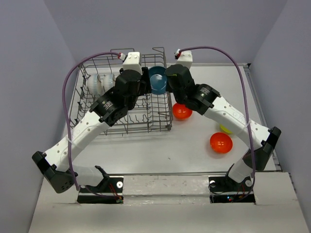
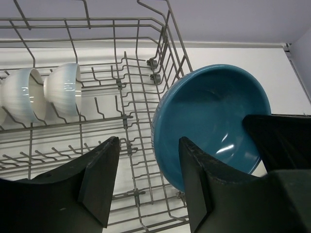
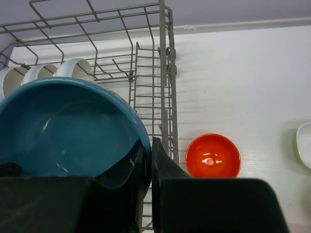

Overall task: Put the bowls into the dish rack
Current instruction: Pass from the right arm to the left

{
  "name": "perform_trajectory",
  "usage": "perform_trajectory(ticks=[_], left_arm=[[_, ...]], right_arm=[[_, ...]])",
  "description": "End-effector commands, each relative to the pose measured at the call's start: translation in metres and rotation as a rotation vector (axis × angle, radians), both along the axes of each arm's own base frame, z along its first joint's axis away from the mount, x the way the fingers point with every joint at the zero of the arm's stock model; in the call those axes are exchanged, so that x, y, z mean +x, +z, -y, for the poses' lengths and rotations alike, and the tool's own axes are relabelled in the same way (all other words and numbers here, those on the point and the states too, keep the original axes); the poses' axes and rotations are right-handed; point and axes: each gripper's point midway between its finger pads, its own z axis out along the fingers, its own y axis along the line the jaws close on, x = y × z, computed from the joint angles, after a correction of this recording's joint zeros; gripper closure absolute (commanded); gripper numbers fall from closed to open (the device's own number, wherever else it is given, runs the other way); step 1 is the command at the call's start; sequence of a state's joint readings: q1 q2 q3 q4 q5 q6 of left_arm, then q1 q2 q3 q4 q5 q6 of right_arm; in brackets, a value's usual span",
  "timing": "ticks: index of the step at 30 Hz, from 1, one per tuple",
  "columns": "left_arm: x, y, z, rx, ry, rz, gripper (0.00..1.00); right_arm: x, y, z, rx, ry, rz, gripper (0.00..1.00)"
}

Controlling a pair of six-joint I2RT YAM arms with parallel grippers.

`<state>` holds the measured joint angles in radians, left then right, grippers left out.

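Loading step in hand: the blue bowl hangs over the right part of the dish rack; by judgement, the left gripper must next take its rim from the right gripper.
White bowls: several stand on edge, side by side, in the far left part of the dish rack.
Left gripper: above the middle of the dish rack, jaws wide and holding nothing. Its right finger is at the blue bowl's hollow, with the rim between its two fingers; whether it touches cannot be told.
Blue bowl: tilted on edge, near the right wall of the dish rack, its hollow turned up and to the front.
Right gripper: jaws narrow, pinching the rim of the blue bowl, one finger inside and one outside.
Orange bowls: one on the table just beside the right wall of the dish rack, the other further right.
Yellow-green bowl: right of the dish rack, partly hidden by the right arm.
Advice for after the handover: lower slowly with the bowl on edge, aim the rim into a free gap between tines, and let go only when the wires carry it. The rim could catch the right wall.
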<state>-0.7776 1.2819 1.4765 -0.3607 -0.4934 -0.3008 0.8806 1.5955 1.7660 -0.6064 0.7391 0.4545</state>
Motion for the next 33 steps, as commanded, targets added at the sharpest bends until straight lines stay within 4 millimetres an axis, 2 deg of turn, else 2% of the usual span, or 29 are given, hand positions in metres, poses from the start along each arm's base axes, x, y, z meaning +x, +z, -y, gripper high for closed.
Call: perform_trajectory(ticks=[1,6,12,24,33], left_arm=[[-0.003,0.027,-0.015,-0.019,0.046,0.065,0.40],[-0.001,0.020,-0.015,-0.001,0.052,0.055,0.44],[-0.001,0.019,-0.014,-0.001,0.054,0.055,0.53],[0.003,0.009,-0.012,0.030,0.056,0.033,0.59],[0.005,-0.001,-0.009,0.040,0.049,0.017,0.67]], right_arm=[[0.000,0.031,-0.004,0.033,-0.033,0.071,0.99],[-0.003,0.030,-0.013,0.031,-0.016,0.071,0.99],[-0.003,0.029,-0.010,0.024,-0.025,0.072,0.99],[-0.008,0.036,-0.018,0.029,-0.001,0.082,0.99],[-0.008,0.032,-0.018,0.024,-0.003,0.079,0.99]])
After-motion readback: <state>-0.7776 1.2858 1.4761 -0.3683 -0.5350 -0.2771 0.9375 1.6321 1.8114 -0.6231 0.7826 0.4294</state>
